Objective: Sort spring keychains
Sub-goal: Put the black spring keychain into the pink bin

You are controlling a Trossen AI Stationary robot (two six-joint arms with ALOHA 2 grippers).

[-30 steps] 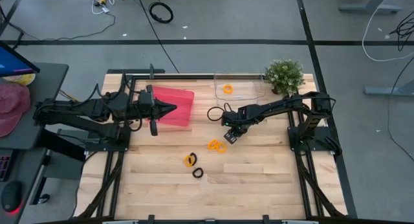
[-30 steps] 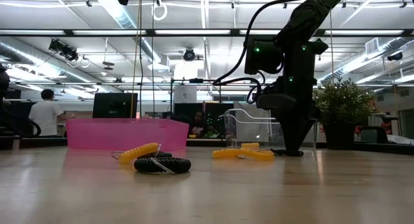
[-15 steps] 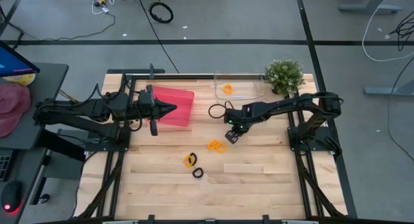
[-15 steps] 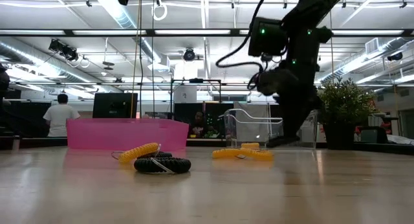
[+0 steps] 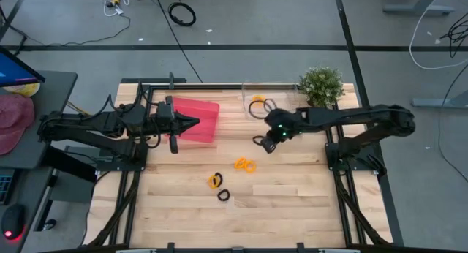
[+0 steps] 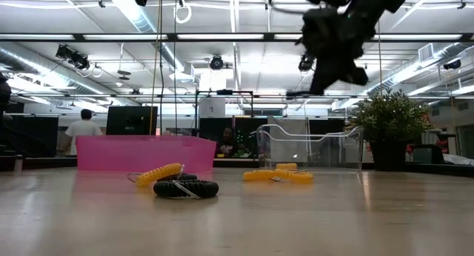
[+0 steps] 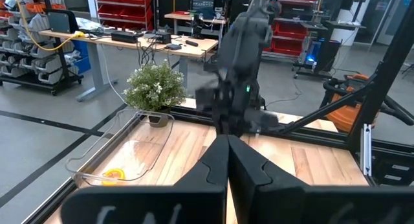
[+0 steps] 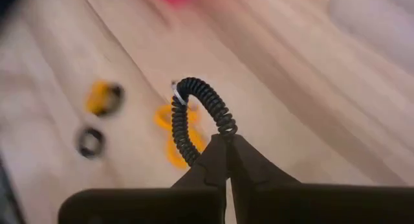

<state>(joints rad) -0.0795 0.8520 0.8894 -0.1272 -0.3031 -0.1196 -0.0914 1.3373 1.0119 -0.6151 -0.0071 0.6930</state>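
My right gripper (image 5: 262, 142) hangs high above the table, between the clear bin (image 5: 281, 107) and a pair of orange spring keychains (image 5: 245, 164), shut on a black spring keychain (image 8: 194, 104). In the low view it is near the top (image 6: 329, 75). Another orange keychain (image 5: 214, 180) and two black ones (image 5: 223, 195) lie on the table farther toward the near edge. One orange keychain (image 5: 257, 100) lies in the clear bin. My left gripper (image 5: 193, 123) waits, shut, over the pink bin (image 5: 207, 109). My right gripper pinches the black spring keychain between its two fingertips at one spot of the coil (image 8: 227, 129). The rest of the loop arches out ahead of the fingers (image 8: 206, 160). The keychain is lifted clear of the table.
A potted plant (image 5: 321, 85) stands at the table's far right corner beside the clear bin. The right arm's cable loops near the bin (image 5: 262, 107). Bare wood lies along the near edge (image 5: 292, 209). People show in the room behind (image 6: 83, 129).
My right gripper has risen from the table beside the orange pair to well above it, drifting toward the far edge. The orange keychains and the two other black ones have stayed in place.
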